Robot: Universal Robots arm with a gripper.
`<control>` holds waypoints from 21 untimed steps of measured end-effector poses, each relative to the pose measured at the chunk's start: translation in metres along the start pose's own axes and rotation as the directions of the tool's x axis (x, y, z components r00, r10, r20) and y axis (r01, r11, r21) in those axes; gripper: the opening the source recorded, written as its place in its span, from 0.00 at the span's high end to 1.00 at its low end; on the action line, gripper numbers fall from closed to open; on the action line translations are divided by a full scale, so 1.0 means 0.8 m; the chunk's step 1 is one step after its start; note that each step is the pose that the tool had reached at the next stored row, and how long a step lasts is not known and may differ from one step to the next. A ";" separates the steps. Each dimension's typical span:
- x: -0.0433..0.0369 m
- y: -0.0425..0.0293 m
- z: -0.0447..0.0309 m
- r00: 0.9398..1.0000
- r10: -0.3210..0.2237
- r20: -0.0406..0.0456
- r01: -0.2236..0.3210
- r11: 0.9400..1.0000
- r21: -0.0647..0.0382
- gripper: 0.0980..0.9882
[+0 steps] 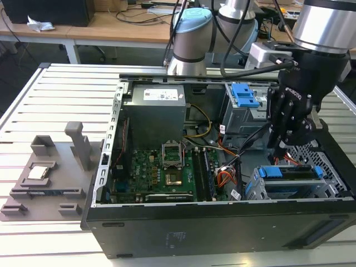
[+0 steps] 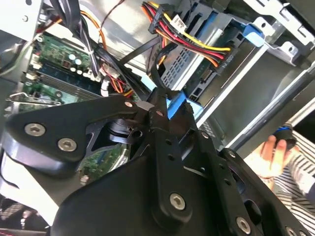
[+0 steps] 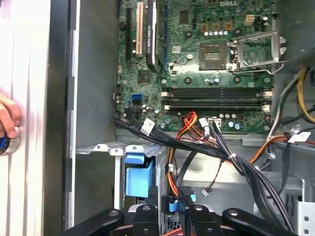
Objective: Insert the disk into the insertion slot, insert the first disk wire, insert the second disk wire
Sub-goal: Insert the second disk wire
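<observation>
The disk [image 1: 289,172], ringed by its bright blue caddy, lies inside the insertion slot [image 1: 255,190], a grey perforated cage at the case's front right corner in the exterior view. My gripper [image 1: 280,151] hangs just above the cage's rear end. In the second wrist view the black fingers [image 2: 123,109] meet on a black plug [image 2: 178,105] at the end of a black disk wire. Beyond them a yellow, red and black wire bundle [image 2: 197,42] ends in a black plug [image 2: 222,60] seated against the disk's edge. The first wrist view has the blue caddy [image 3: 140,175] beside my gripper [image 3: 172,214].
The open case [image 1: 222,228] holds the motherboard [image 1: 161,169], a power supply [image 1: 153,114] and a taller bay with a blue latch [image 1: 243,95]. Loose cables [image 3: 236,162] cross beside the cage. A person's hand [image 2: 268,156] is near the case wall. Grey fixtures [image 1: 50,167] sit on the exterior view's left.
</observation>
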State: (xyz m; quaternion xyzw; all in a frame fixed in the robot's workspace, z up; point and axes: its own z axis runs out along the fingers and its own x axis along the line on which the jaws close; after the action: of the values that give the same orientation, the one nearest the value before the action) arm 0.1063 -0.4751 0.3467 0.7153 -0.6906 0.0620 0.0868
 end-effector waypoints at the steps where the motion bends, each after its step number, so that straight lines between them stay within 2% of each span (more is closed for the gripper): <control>1: -0.001 -0.0001 0.0011 1.000 -0.009 -0.004 0.009 1.000 0.002 0.77; 3: -0.003 -0.0003 0.0044 0.999 -0.038 -0.015 0.038 0.999 0.007 0.77; 6: -0.003 -0.0003 0.0047 0.998 -0.050 -0.033 0.050 0.999 0.008 0.77; 7: -0.002 -0.0003 0.0048 0.998 -0.050 -0.035 0.050 0.999 0.008 0.77; 16: 0.001 -0.0003 0.0068 0.998 -0.050 -0.038 0.050 0.999 0.008 0.77; 18: 0.001 -0.0003 0.0068 0.998 -0.050 -0.038 0.050 0.999 0.008 0.95; 21: 0.001 -0.0003 0.0068 0.998 -0.050 -0.038 0.050 0.999 0.008 0.95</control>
State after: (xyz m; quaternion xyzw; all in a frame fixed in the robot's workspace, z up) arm 0.1064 -0.4769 0.3415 0.7315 -0.6704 0.0765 0.0981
